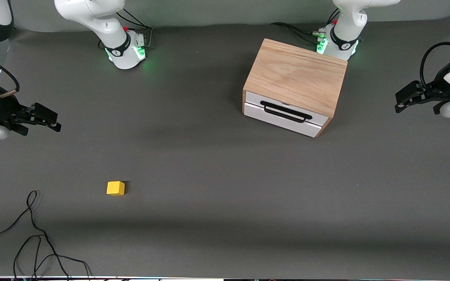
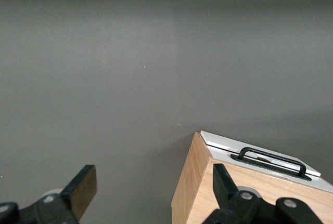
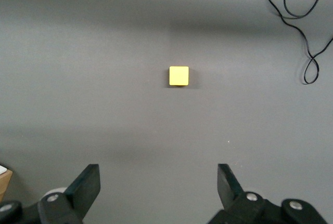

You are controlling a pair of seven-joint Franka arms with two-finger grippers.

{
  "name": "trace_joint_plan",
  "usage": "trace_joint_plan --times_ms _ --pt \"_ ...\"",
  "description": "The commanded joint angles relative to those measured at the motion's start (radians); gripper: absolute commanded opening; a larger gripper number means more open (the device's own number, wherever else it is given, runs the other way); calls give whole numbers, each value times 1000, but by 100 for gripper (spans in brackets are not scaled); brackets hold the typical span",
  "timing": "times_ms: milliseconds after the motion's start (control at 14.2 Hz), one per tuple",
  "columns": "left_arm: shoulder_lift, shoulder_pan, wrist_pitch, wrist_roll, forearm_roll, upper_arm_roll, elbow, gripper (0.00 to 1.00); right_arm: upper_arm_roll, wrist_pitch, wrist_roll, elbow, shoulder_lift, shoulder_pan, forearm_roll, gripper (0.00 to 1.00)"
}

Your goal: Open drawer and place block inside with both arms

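The light oak box [image 1: 297, 76] stands near the left arm's base. Its drawer [image 1: 283, 114] has a white front and a black bar handle [image 1: 285, 111] and is shut; it also shows in the left wrist view [image 2: 270, 161]. The yellow-orange block [image 1: 115, 188] lies on the grey mat toward the right arm's end, nearer the front camera; it also shows in the right wrist view [image 3: 179, 75]. My right gripper [image 1: 49, 119] is open and empty, up at the right arm's end of the table. My left gripper [image 1: 402, 102] is open and empty, up beside the box at the left arm's end.
A loose black cable [image 1: 33, 238] lies on the mat near the front edge at the right arm's end, and shows in the right wrist view [image 3: 291, 11]. The grey mat [image 1: 225, 175] spreads between block and box.
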Motion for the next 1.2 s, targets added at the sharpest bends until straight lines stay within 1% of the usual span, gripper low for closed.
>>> trace_joint_plan --times_ms 0,705,1128 --pt "5 2 -6 14 6 -1 19 99 -10 -13 16 19 11 8 -13 100" --pt "3 2 -20 14 12 1 15 99 -14 1 7 26 54 8 -12 100" --pt "5 2 -6 14 12 1 19 99 -14 3 10 26 75 5 -10 100"
